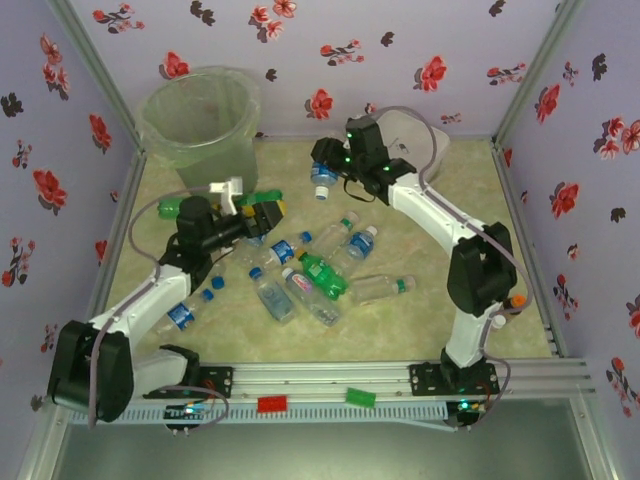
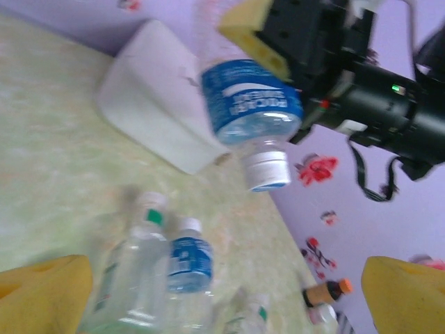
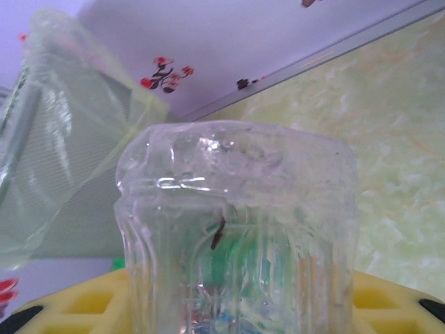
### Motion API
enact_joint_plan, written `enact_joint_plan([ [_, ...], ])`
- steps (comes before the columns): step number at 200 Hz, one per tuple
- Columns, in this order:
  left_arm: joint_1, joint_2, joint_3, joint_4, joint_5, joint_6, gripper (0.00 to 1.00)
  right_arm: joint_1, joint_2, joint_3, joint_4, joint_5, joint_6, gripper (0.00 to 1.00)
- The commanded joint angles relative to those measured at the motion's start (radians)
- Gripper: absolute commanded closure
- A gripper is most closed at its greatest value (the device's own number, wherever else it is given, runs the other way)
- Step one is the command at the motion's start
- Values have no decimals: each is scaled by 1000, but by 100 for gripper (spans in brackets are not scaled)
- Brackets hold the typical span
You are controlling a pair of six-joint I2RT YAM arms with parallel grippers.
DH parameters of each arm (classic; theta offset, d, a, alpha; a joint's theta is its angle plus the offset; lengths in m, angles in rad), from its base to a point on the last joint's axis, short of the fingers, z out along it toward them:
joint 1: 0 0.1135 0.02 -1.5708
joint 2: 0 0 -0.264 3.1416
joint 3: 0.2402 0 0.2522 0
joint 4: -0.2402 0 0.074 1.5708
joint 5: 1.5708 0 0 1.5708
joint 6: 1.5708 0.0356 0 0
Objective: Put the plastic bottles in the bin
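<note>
The right end effector (image 1: 325, 168) is closed on a blue-labelled bottle (image 2: 252, 101) and holds it clear of the bench (image 1: 440, 250), over the far middle, between the bin (image 1: 205, 150) at the far left and the white box (image 1: 415, 140) at the far right. The left wrist view shows the bottle hanging cap down. The right wrist view shows its clear ribbed base sitting between the yellow pads, with the bin's lined wall off to the left.

The left end effector (image 1: 268, 213) hangs with its jaws spread wide and nothing between them, high over the loose bottles (image 1: 300, 275) in the middle of the bench, among them a green bottle (image 1: 322, 273).

These bottles look thin-walled and light. I expect them to dent under a hard squeeze and to be slick enough to twist out of a loose one. The ribbed body looks like the best place to grip, across the width near the label, because the tapered neck would let the pads slide off (whether any of them holds water I cannot tell, and that would change the weight). The ones lying on their sides will probably roll if nudged, so the jaws should close square across the barrel.
</note>
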Motion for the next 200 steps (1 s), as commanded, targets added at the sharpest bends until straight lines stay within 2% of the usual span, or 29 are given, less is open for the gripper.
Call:
enact_joint_plan([
  [1, -56, 41, 65, 31, 52, 79, 0, -2, -77, -68, -17, -83, -28, 51],
  [46, -164, 121, 116, 28, 54, 116, 1, -2, -211, -167, -29, -60, -31, 50],
  [77, -226, 186, 170, -9, 55, 133, 7, 3, -238, -208, -9, -55, -18, 50],
  [116, -259, 257, 233, -8, 56, 125, 14, 18, -280, -281, 46, -15, -4, 50],
  [156, -273, 297, 264, -14, 58, 115, 29, 18, -292, -309, 78, -26, -1, 50],
  [200, -287, 324, 251, 14, 58, 88, 32, 24, -277, -308, 117, -32, 2, 51],
])
